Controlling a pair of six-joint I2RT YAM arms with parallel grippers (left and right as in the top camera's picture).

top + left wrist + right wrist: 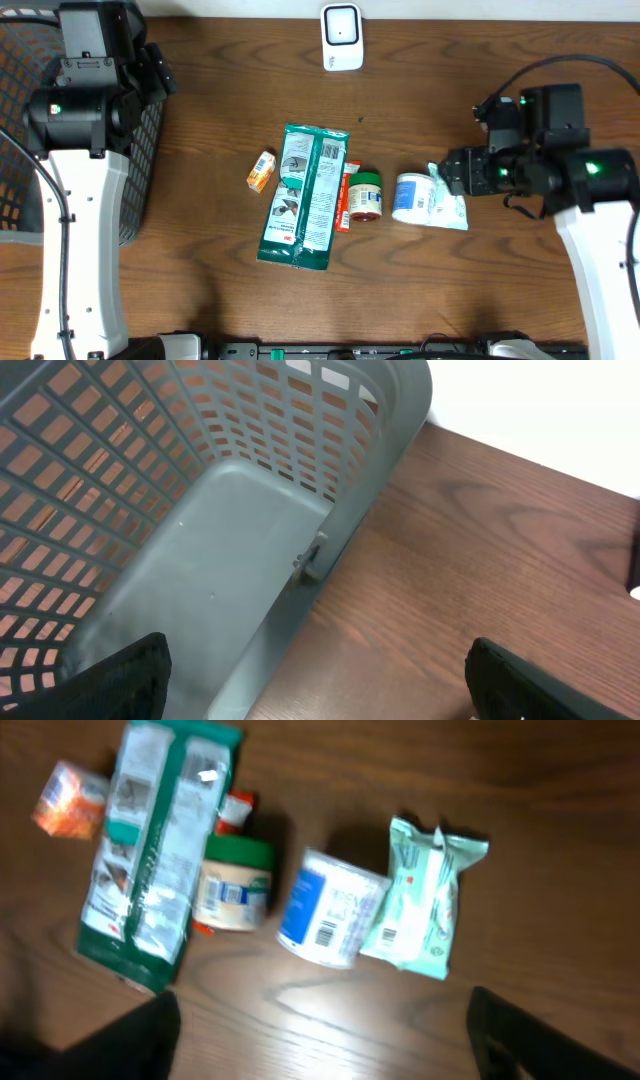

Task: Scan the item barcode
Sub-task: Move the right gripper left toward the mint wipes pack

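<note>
- Items bearing barcodes are laid in a loose row at the middle of the wooden table [200, 290], none of them held.
- At the far left a grey mesh basket [140, 170] is seen, with the left gripper [318, 675] hung over its rim; its fingers [120, 675] are spread wide and nothing is gripped.
- A small orange box [262, 171] is placed at the left end of the row, just beside a long green packet [305, 195].
- A thin red pack [347, 195] is wedged between the green packet and a green-lidded jar [366, 196], partly covered by both.
- A white scanner [342, 37] is stood at the far edge, well apart from the row, with bare table between.
- Right of the jar a blue-and-white tub [325, 920] is laid on its side, a barcode shown on its upper face.
- A mint wipes pack [420, 900] is pressed against the tub's right side.
- The right gripper [320, 1040] is moving high above the table, fingers [540, 1040] parted and empty.
</note>
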